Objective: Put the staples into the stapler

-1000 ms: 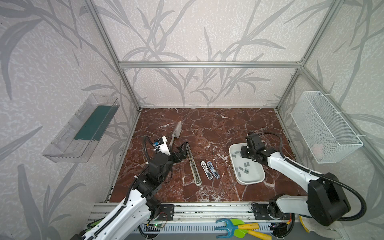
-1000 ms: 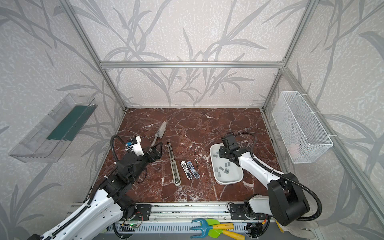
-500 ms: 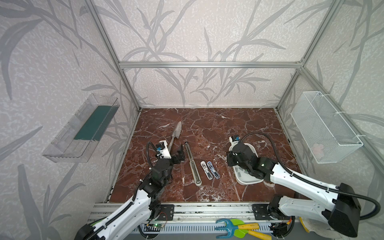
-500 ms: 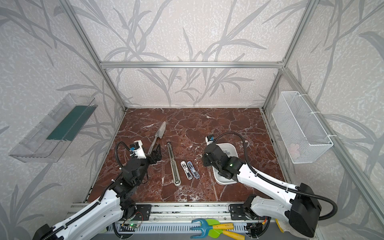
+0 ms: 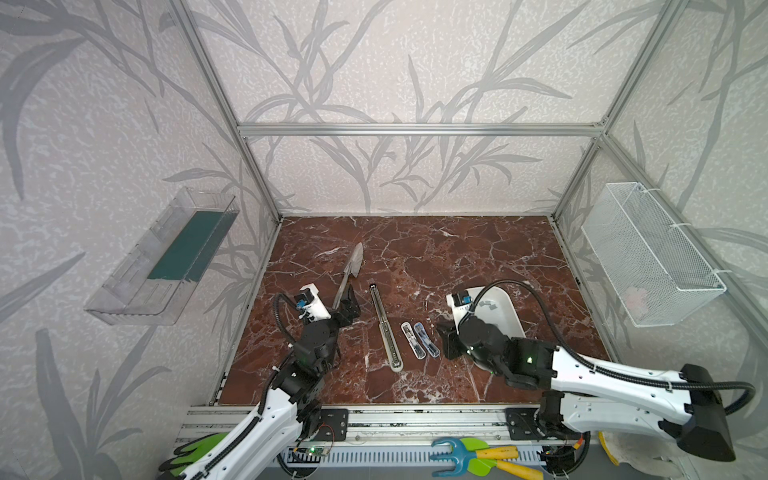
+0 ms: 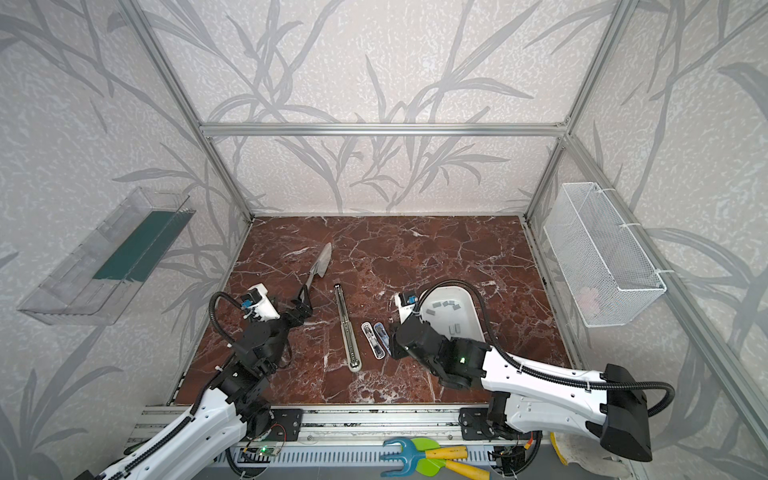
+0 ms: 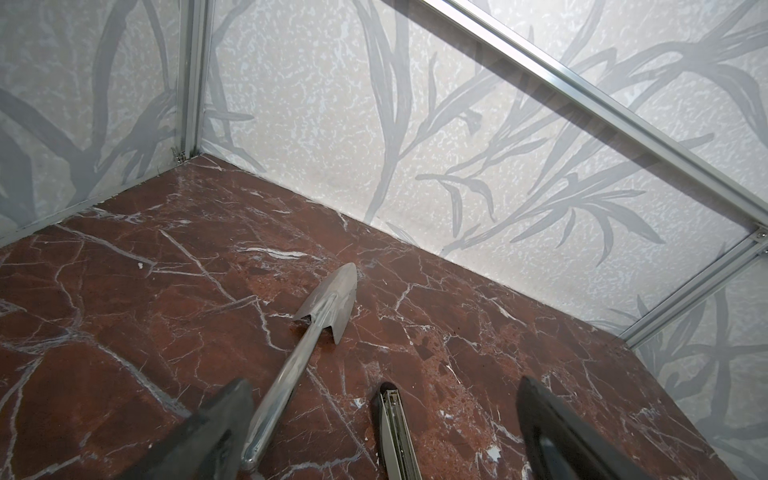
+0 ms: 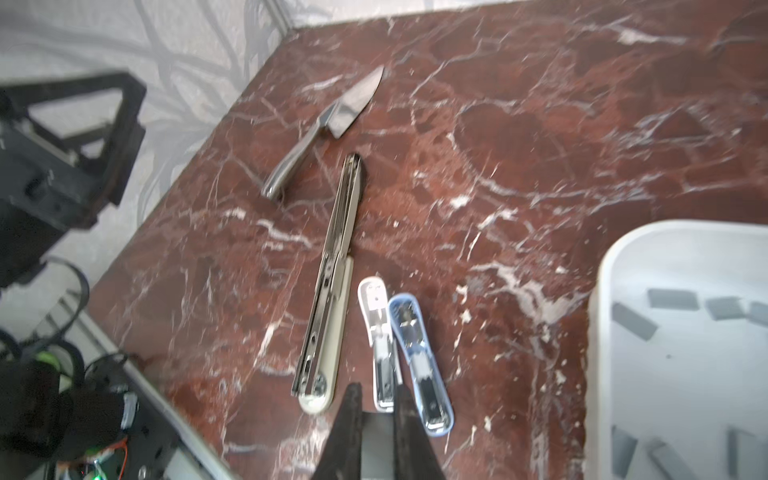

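Grey staples [image 8: 633,322] lie in the white tray [image 8: 598,316], but our right gripper [image 8: 376,392] has swung from it to the small white stapler [image 8: 378,345], pinched shut, we cannot tell if on one, while our left gripper [image 5: 348,302] waits wide open.

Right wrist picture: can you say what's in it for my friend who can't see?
The right gripper, closed, points at a white stapler and a blue stapler, side by side on red marble. Beside them lie a long stapler and a trowel; a white tray holds grey staples.
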